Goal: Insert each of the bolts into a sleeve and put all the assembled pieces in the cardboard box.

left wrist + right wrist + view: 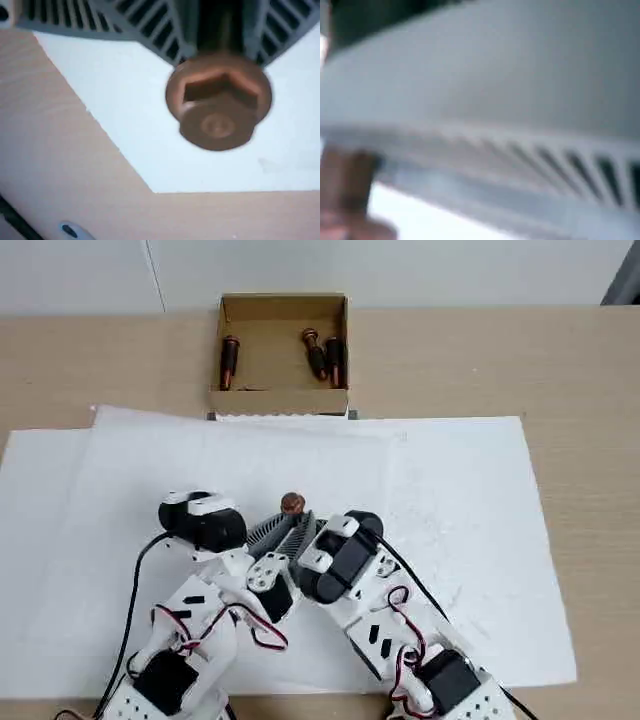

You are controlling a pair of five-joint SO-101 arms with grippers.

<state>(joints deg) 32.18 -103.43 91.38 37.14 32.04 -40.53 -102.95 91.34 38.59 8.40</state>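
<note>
A copper bolt (218,102) with a hex flanged head fills the left wrist view, and my left gripper (220,42) is shut on its dark shank between grey ribbed fingers (145,30). From above, the bolt head (292,503) pokes out over the white paper where both grippers meet. My left gripper (272,532) and right gripper (304,530) touch tips there. A blurred copper piece (345,190) sits beside a ribbed finger (560,165) in the right wrist view. The cardboard box (283,398) stands at the far middle of the table.
Three assembled pieces lie in the box: one at its left (229,360) and two at its right (314,352) (335,360). White paper (450,500) covers the table's middle. Bare wood (580,370) lies beyond it.
</note>
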